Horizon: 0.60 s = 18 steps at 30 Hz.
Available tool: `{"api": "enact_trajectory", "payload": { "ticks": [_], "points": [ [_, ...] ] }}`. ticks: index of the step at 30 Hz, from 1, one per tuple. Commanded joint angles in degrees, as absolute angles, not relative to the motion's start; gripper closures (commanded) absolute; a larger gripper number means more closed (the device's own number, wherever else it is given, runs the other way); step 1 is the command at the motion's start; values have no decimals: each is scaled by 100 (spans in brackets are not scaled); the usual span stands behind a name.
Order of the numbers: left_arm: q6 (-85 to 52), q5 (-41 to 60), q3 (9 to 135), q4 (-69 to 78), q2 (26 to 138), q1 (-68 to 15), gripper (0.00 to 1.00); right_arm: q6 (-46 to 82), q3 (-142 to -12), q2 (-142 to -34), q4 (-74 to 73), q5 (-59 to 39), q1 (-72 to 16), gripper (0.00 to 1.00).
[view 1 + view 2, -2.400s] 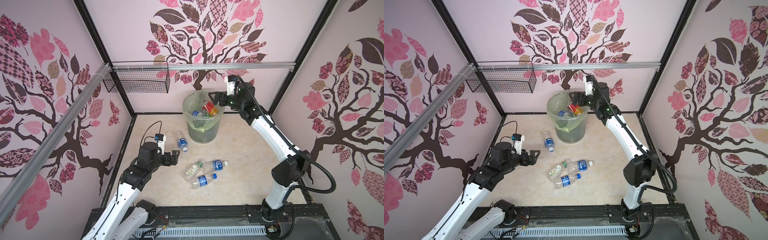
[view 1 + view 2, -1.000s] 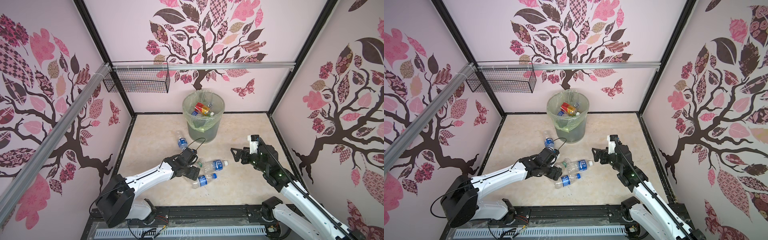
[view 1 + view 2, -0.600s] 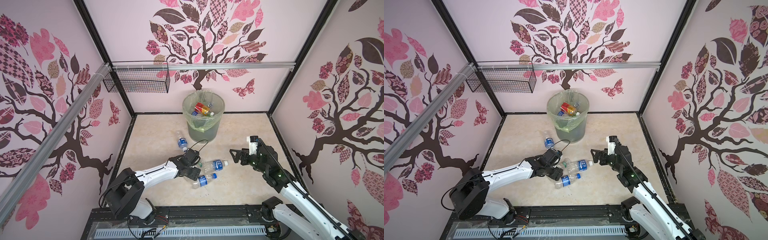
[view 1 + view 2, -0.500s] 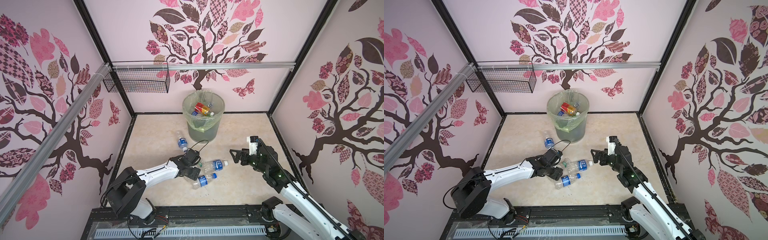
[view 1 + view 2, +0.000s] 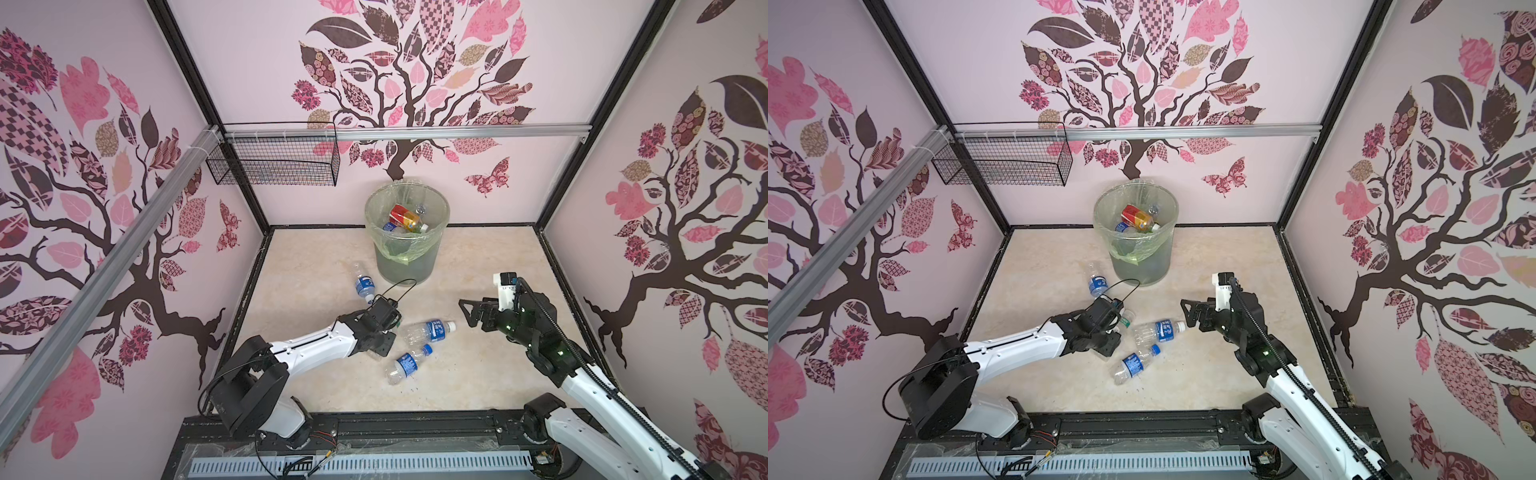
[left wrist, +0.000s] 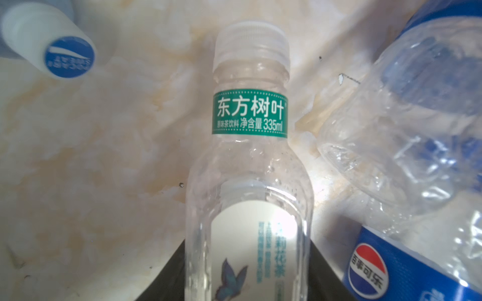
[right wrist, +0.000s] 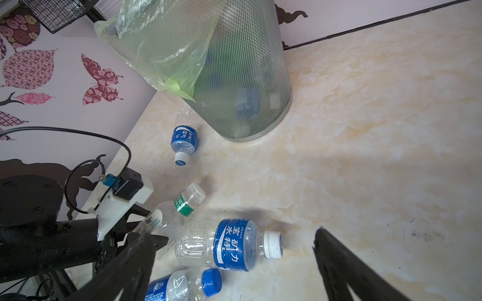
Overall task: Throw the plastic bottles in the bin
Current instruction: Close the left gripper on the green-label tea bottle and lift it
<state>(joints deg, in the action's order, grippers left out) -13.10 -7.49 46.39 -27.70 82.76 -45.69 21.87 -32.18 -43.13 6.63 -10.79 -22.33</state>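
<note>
Plastic bottles [image 5: 430,331]: three on floor [image 5: 478,257], green-labelled bottle [image 6: 249,156] in left gripper [image 6: 247,276]; one bin [image 5: 432,259].

The tea bottle [image 6: 249,182] has a green neck band [image 6: 249,114] reading 东方树叶, then 原味茶饮料 净含量 335ml. Just beside the tea bottle, the Pepsi bottle [image 6: 407,263] shows the globe logo with 百事可乐 on its blue label [image 6: 391,255]. A third bottle [image 7: 229,245], also beside the tea bottle, reads 宝矿力水特.

We see white-shelled arms [image 5: 311,345], black joints [image 5: 249,390], a looping black cable [image 7: 129,156], and the right gripper's [image 5: 468,312] pointed black fingers [image 7: 331,260].
</note>
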Motion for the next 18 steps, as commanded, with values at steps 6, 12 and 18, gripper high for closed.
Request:
{"api": "enact_trajectory", "payload": {
  "ticks": [6, 12, 18],
  "points": [
    [-1323, -1365, 4888, -2997, 7231, -4584, 49, 2232, -3164, -4306, 642, -1240, -2242, 3],
    [-1363, -1689, 4729, -3109, 6029, -4571, 49, 2265, -3111, -4358, 624, -1309, -2247, 3],
    [-1386, -1965, 4045, -2518, 4579, -4557, 49, 2329, -3098, -4349, 580, -1401, -2242, 3]
  ]
}}
